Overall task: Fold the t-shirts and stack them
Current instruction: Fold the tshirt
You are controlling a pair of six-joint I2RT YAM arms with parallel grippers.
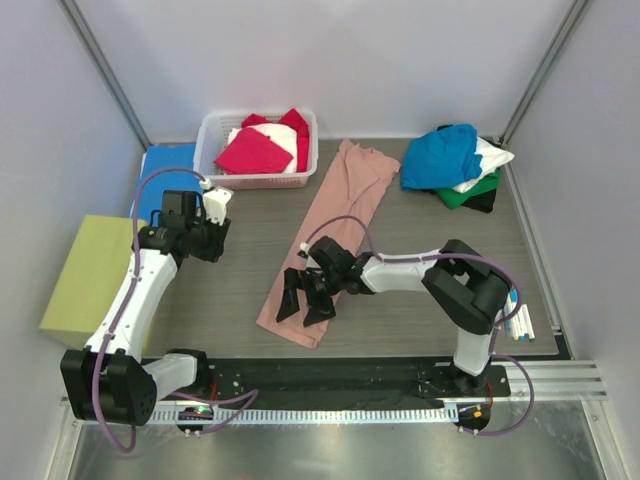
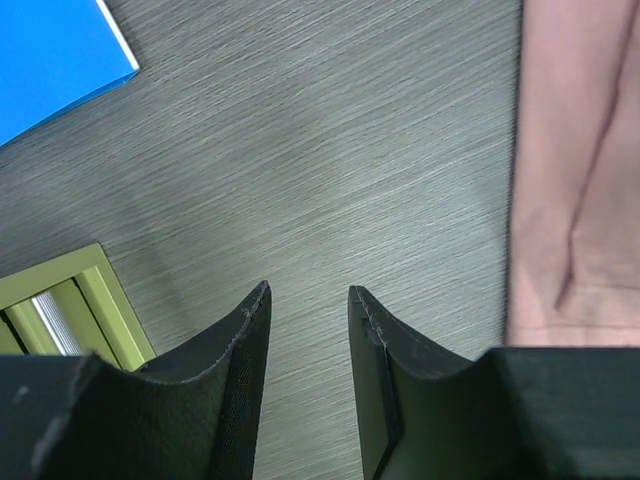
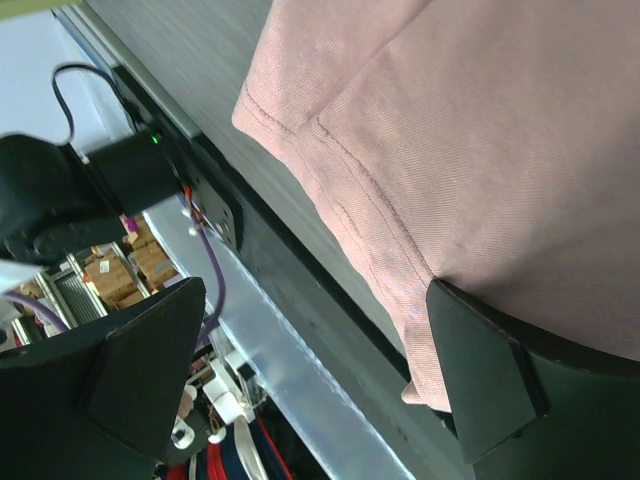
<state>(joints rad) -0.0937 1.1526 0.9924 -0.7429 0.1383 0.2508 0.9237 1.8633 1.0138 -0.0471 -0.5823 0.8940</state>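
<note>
A dusty-pink t-shirt [image 1: 345,200] lies on the table as a long narrow strip, running diagonally from the back middle to the near edge. My right gripper [image 1: 305,303] hovers over its near end, open wide. In the right wrist view the hem of the pink t-shirt [image 3: 480,130] meets one fingertip [image 3: 470,360], and nothing is gripped between the right gripper's [image 3: 316,290] fingers. My left gripper [image 1: 210,243] is off to the left over bare table, open, with only wood between the left gripper's [image 2: 308,290] fingers; the pink shirt's edge [image 2: 575,170] is at its right. Folded teal-blue, white, green and black shirts [image 1: 455,165] are stacked at the back right.
A white basket [image 1: 205,150] at the back left holds magenta and white shirts [image 1: 258,150]. A flat blue folder [image 1: 165,165] [image 2: 50,50] lies beside it. A yellow-green box [image 1: 90,265] [image 2: 100,300] stands at the left edge. Pens [image 1: 520,322] lie at the right edge.
</note>
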